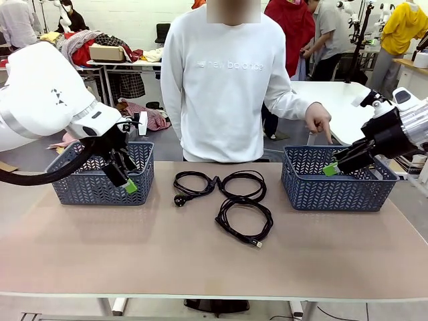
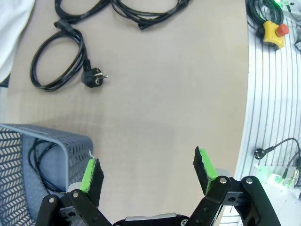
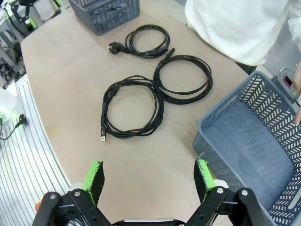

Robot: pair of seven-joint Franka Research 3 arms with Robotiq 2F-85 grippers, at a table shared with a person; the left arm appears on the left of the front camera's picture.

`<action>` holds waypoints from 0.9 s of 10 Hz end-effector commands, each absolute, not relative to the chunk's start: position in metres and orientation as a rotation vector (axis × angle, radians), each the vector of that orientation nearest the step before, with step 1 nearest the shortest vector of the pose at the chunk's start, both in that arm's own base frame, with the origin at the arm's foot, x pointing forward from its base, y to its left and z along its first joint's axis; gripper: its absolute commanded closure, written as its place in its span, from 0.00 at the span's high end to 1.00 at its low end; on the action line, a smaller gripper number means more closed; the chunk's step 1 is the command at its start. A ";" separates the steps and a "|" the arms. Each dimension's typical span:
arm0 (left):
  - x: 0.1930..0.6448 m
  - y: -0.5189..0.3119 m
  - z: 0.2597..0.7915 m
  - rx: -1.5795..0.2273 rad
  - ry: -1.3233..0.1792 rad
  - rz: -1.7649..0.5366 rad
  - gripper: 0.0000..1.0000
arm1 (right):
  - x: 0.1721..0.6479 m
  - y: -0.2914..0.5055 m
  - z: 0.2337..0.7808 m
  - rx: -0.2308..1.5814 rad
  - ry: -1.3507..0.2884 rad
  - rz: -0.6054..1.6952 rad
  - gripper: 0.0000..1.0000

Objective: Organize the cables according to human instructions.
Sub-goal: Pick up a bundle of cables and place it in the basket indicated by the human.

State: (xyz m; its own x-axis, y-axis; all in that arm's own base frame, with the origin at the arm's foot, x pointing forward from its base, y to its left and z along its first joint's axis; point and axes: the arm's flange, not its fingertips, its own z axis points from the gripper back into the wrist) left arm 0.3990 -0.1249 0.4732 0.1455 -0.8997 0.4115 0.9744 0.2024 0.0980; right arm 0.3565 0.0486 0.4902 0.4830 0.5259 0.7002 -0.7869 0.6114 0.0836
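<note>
- Cables first: three black loops lie mid-table. The plug-ended cable (image 1: 194,184) is at 10 o'clock of the bunch, the middle loop (image 1: 244,184) at 1 and the front loop (image 1: 244,222) at 6.
- A fourth cord (image 2: 40,160) already sits inside the left basket (image 1: 73,190), over at 9 o'clock on the table.
- The person's hand (image 1: 319,122) points down at the right basket (image 1: 321,194) at 3 o'clock, so my guess is the next cable goes in there.
- If so, I'd pinch the whole bundle of one coil on its outer side, away from where the loops touch each other, or a neighbour may drag along. Then lift high enough that the dangling end clears the basket wall.
- Pincers: the left gripper (image 1: 126,179) has its jaws wide apart and holds nothing. It hangs right at the near corner of the left basket, and I can't tell whether it's touching.
- The right gripper (image 1: 334,167) is also spread wide and empty, hovering just in front of the right basket.
</note>
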 end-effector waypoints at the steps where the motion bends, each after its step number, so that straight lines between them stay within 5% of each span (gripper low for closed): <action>1: 0.402 -0.125 0.474 -0.205 -0.428 -1.361 1.00 | 0.359 0.047 0.489 0.442 -0.701 0.847 1.00; 9: 0.402 -0.125 0.474 -0.205 -0.428 -1.361 1.00 | 0.347 0.159 0.467 0.311 -0.443 0.883 1.00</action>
State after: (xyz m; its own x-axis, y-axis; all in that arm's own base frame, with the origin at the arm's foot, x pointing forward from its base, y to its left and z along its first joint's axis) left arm 0.3992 -0.1254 0.4732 0.1448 -0.8999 0.4114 0.9745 0.2016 0.0980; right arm 0.3393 0.1464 0.4631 0.5438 0.6563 0.5230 -0.8016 0.5907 0.0924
